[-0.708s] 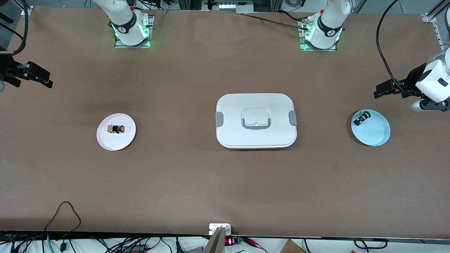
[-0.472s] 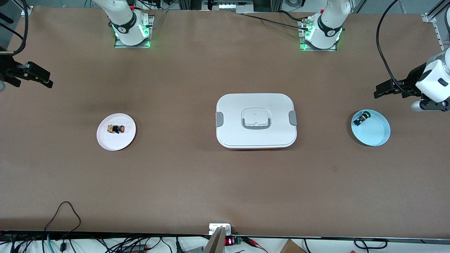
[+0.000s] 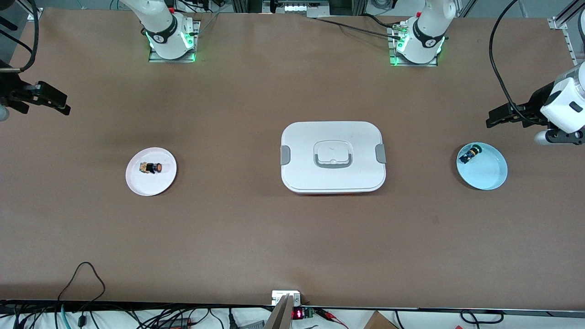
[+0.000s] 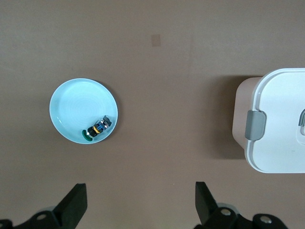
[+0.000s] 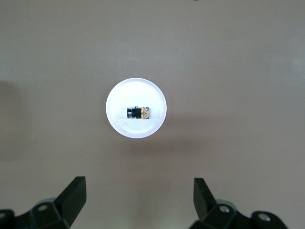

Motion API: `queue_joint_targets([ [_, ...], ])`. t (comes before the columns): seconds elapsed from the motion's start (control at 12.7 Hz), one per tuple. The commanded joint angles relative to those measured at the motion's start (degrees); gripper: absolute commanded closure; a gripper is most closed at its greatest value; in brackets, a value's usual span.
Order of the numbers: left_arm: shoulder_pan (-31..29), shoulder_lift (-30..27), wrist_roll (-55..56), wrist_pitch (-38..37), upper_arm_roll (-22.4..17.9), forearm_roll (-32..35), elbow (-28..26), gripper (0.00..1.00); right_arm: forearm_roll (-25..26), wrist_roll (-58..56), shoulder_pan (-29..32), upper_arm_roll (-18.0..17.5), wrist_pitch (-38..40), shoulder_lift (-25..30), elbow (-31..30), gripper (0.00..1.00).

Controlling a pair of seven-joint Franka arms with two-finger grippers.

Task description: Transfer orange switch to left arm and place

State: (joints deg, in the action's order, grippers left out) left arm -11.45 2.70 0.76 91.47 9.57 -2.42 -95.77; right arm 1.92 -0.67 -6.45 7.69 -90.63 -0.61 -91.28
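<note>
The orange switch [image 3: 152, 167] lies on its side on a small white plate [image 3: 137, 180] toward the right arm's end of the table; it also shows in the right wrist view [image 5: 138, 113]. The white box [image 3: 332, 156] with grey latches sits mid-table and shows partly in the left wrist view [image 4: 281, 124]. My right gripper [image 3: 55, 104] is open and empty, up in the air over bare table at its end, apart from the plate; its tips show in its wrist view [image 5: 139, 191]. My left gripper [image 3: 496, 116] is open and empty, high near the light blue plate [image 3: 491, 176]; its tips show in its wrist view [image 4: 141, 196].
A black-and-blue switch with a green cap [image 3: 470, 154] lies in the light blue plate, also seen in the left wrist view [image 4: 97, 128]. Both arm bases [image 3: 171, 34] stand along the table edge farthest from the front camera. Cables run along the nearest edge.
The right gripper has shifted very slightly; the left arm, both switches, plates and box have not moved.
</note>
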Motion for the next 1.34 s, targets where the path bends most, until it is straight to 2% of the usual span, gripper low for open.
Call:
queue_joint_targets([
  [0.0, -0.4, -0.2, -0.3, -0.9, 0.1, -0.9, 0.7, 0.0, 0.2, 0.4, -0.3, -0.1, 0.9, -2.5, 0.8, 0.0],
  [0.24, -0.4, -0.1, -0.3, -0.9, 0.1, -0.9, 0.6, 0.0, 0.1, 3.4, -1.4, -0.3, -0.2, -5.9, 0.8, 0.0],
  [0.63, -0.3, 0.0, -0.2, -0.9, 0.1, -0.8, 0.8, 0.0, 0.1, 6.0, -3.9, -0.3, -7.9, -13.5, 0.5, 0.0],
  [0.87, -0.1, 0.7, -0.3, -0.9, 0.1, -0.1, 2.0, 0.0, -0.8, 7.1, -3.2, -0.2, -11.2, -19.2, -0.1, 0.0],
  [1.26, -0.3, 1.0, -0.6, -0.9, 0.1, 0.0, 2.2, 0.0, -1.7, 6.9, -1.9, -0.2, -23.0, -20.4, -10.2, 0.0],
])
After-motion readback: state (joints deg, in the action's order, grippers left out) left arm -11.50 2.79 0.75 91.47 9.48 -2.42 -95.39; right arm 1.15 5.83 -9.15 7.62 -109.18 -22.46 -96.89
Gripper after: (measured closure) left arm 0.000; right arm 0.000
